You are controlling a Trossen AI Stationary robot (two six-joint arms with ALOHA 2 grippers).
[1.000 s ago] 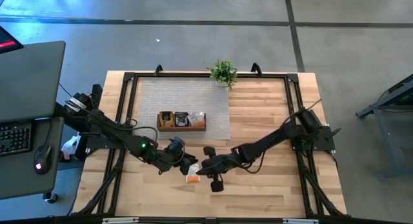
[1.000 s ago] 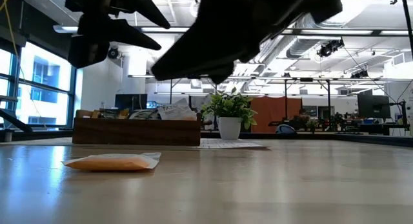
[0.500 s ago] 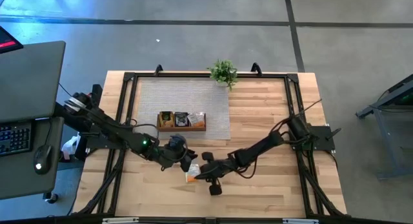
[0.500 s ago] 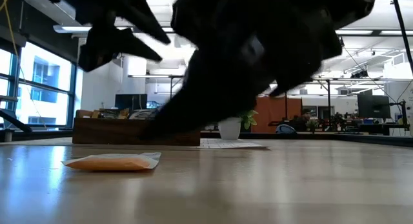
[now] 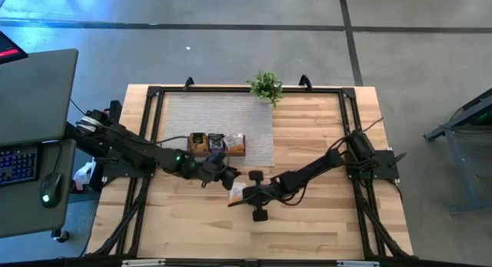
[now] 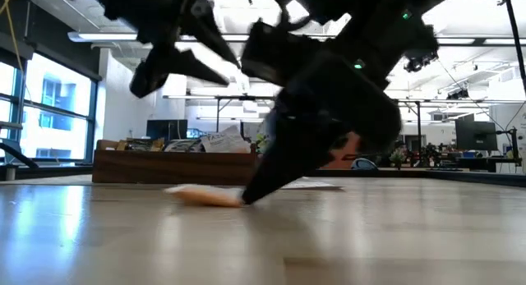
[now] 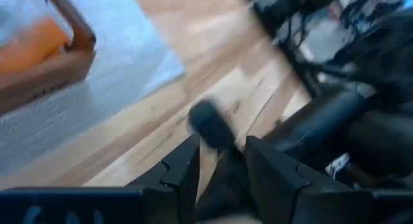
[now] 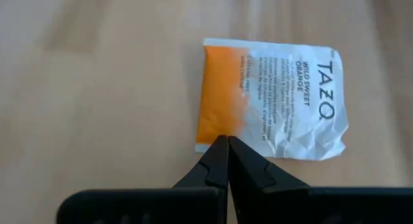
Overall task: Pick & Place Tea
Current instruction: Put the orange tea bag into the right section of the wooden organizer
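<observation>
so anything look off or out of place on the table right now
One orange-and-white tea sachet lies loose and crumpled on the bare wood, outside the wooden tray that holds other sachets. The right gripper, fingers shut, has its tips at the sachet's edge without gripping it.

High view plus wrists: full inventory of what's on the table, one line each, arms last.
Orange-and-white sachet: one, flat on bare wood near table centre, at the right gripper's tips.
Sachets in tray: several, orange and dark, count unclear.
Wooden tray: one, brown, on the mat.
Mat: one, grey, rear left of table.
Potted plant: one, green, rear edge.
Left gripper: jaws parted, empty, in front of the tray.
Right gripper: shut, tips against the sachet's edge.
</observation>
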